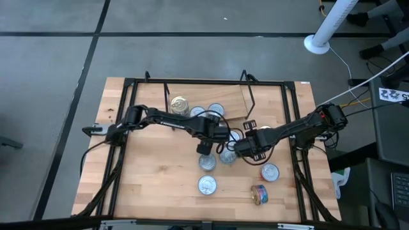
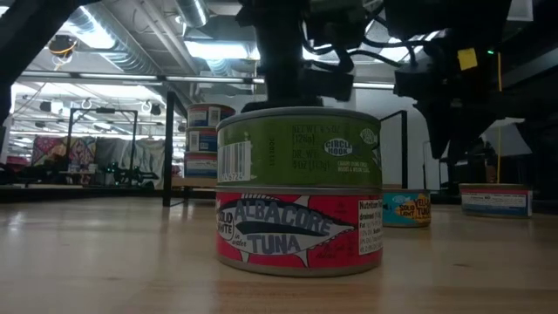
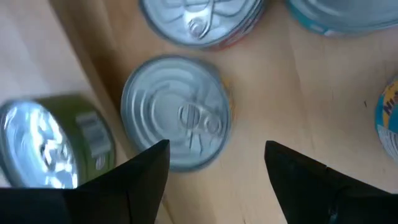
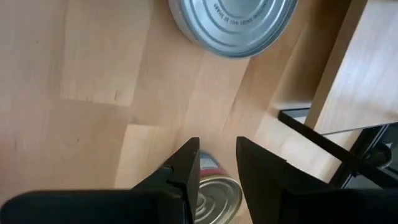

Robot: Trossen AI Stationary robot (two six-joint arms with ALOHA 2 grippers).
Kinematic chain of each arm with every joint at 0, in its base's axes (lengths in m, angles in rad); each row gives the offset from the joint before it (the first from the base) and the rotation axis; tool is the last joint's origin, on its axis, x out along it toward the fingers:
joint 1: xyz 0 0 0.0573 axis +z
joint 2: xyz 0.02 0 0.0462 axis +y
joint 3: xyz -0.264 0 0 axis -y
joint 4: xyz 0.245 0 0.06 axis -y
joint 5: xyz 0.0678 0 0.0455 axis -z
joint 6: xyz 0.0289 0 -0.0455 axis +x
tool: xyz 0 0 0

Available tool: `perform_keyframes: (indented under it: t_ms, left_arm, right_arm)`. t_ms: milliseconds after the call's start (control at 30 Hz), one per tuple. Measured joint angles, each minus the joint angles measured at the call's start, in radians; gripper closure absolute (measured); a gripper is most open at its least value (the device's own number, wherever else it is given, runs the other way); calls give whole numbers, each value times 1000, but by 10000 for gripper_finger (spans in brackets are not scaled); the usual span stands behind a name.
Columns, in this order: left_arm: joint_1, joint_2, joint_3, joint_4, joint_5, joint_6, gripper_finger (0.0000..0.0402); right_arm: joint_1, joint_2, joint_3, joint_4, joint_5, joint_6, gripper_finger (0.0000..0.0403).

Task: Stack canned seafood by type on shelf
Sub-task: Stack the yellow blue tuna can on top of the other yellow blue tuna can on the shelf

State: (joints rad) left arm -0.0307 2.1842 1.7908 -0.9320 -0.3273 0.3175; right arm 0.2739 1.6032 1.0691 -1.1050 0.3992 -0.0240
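Several round tins stand on the wooden table. In the low view a green tin (image 2: 296, 146) rests on a red tuna tin (image 2: 296, 231). My left gripper (image 1: 204, 147) (image 3: 216, 163) is open, pointing down over a silver-lidded tin (image 3: 177, 112) without touching it; a green tin (image 3: 53, 152) is beside it. My right gripper (image 1: 241, 148) (image 4: 217, 163) points down with a narrow gap between its fingers, above a red-sided tin (image 4: 216, 194). The shelf (image 1: 259, 102), a light-wood board on a black wire frame, stands at the far side.
Tins (image 1: 180, 104) (image 1: 216, 110) stand at the far middle near the shelf. More tins stand near the front (image 1: 206, 185) (image 1: 270, 172), and one lies on its side (image 1: 259, 193). Black rails (image 1: 121, 147) run along the table's sides. There is free tabletop at the left.
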Motion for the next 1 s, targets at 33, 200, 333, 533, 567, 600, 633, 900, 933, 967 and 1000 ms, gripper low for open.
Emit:
perform_keyframes:
  t_ms: [33,200,333,533,567,600,633,900,933,967,1000]
  left_arm:
    - [0,2,0,0,14,10,152]
    - [2,11,0,28,57,25,187]
    - [8,20,0,51,58,29,210]
    - [18,31,0,65,61,25,230]
    - [18,32,0,78,61,24,232]
    - [18,33,0,93,62,22,235]
    - [18,35,0,108,63,22,237]
    - [17,68,0,162,69,21,248]
    - [17,74,0,160,70,21,249]
    - [16,78,0,166,69,21,250]
    - [16,80,0,166,68,21,252]
  right_arm:
    - [7,0,0,-1,0,0,297]
    - [55,0,0,2,0,1,297]
    - [94,0,0,6,0,5,297]
    - [137,0,0,5,0,54,297]
    - [141,0,0,6,1,60,297]
    - [141,0,0,6,1,65,297]
    - [141,0,0,6,0,71,297]
    - [138,0,0,6,1,80,297]
    - [138,0,0,6,0,80,297]
    - [138,0,0,6,1,80,297]
    - [138,0,0,5,1,80,297]
